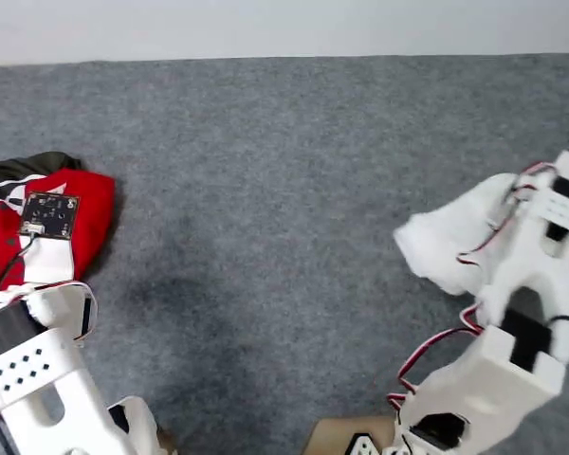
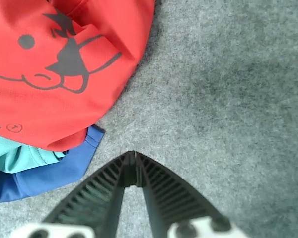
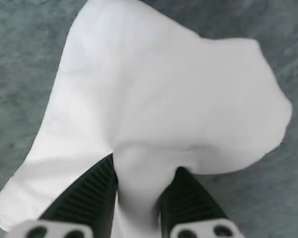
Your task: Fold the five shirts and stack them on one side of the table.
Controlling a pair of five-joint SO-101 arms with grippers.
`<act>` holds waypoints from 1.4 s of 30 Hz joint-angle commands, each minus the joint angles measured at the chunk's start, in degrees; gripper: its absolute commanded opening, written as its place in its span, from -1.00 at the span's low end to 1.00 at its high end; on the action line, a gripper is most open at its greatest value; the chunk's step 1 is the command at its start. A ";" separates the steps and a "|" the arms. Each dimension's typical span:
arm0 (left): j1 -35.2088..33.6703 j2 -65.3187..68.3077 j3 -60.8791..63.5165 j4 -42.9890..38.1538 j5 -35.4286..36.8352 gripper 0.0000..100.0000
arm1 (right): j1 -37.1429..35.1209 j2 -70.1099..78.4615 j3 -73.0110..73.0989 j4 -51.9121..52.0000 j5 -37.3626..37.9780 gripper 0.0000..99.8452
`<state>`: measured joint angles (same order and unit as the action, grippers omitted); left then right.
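White shirt is bunched at the right side of the counter, well apart from the stack at the left edge. A pinch of its cloth is clamped between the jaws of the right gripper, and the rest spreads away in loose folds; whether it rests on the counter or hangs just over it I cannot tell. It looks light, soft and limp, so it will sag and drag rather than keep a shape, and a hold in the middle of a bunch will likely lift it as a lump. For folding, a better hold would be at a hem, a shoulder or a sleeve edge, where a single layer can be drawn flat; which part sits in the jaws I cannot tell. The counter looks rough enough to catch trailing cloth, which may help spreading but could also rumple a fold. Across the counter the red shirt, with a cartoon print, tops the stack, with a teal shirt and a blue shirt showing at its edge beneath, and a dark cloth behind it. Just beside that stack is the left gripper, jaws together on nothing, tips over bare counter
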<state>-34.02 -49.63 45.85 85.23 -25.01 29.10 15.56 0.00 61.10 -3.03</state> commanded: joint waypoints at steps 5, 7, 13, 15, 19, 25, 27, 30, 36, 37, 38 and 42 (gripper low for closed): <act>0.18 -0.97 -0.31 0.18 -0.09 -0.99 | 10.07 0.22 -2.55 -9.01 17.23 -0.98; 0.18 -0.97 -0.31 0.18 -0.09 -0.99 | 12.26 1.01 -2.55 -11.38 20.84 -0.98; 0.18 -0.97 -0.31 0.18 -0.09 -0.99 | 19.12 2.86 -2.55 -17.54 29.89 -0.98; 0.18 -0.97 -0.31 0.35 -0.09 -0.99 | 21.32 4.18 -2.55 -19.91 30.95 -0.98; 0.18 -0.97 -0.40 0.97 -0.09 -0.99 | 24.57 7.52 -2.55 -23.69 34.11 -0.98; 0.18 -0.97 -0.57 0.97 -0.09 -0.99 | 26.95 10.42 -2.55 -28.53 36.13 -0.98; 0.18 -0.97 -0.57 0.97 -0.09 -0.99 | 27.47 10.68 -2.55 -29.67 36.31 -0.98; 0.18 -0.97 -0.48 0.79 -0.09 -0.99 | 27.56 10.59 -2.55 -29.85 36.31 -0.98; 0.18 -0.97 -0.40 0.88 -0.09 -0.99 | 28.62 10.24 -2.55 -29.49 34.02 -0.53; 0.18 -0.97 -0.40 0.97 -0.09 -0.99 | 28.70 10.07 -2.81 -29.41 32.35 -0.43; 0.18 -0.97 -0.40 0.97 -0.09 -0.99 | 28.79 9.63 -3.43 -28.88 30.86 -0.36; 0.18 -0.97 -0.31 0.97 -0.09 -0.99 | 28.79 6.20 -7.03 -21.14 27.16 -0.31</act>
<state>-34.02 -49.63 45.85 85.85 -25.19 57.93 26.99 -1.67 35.34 26.95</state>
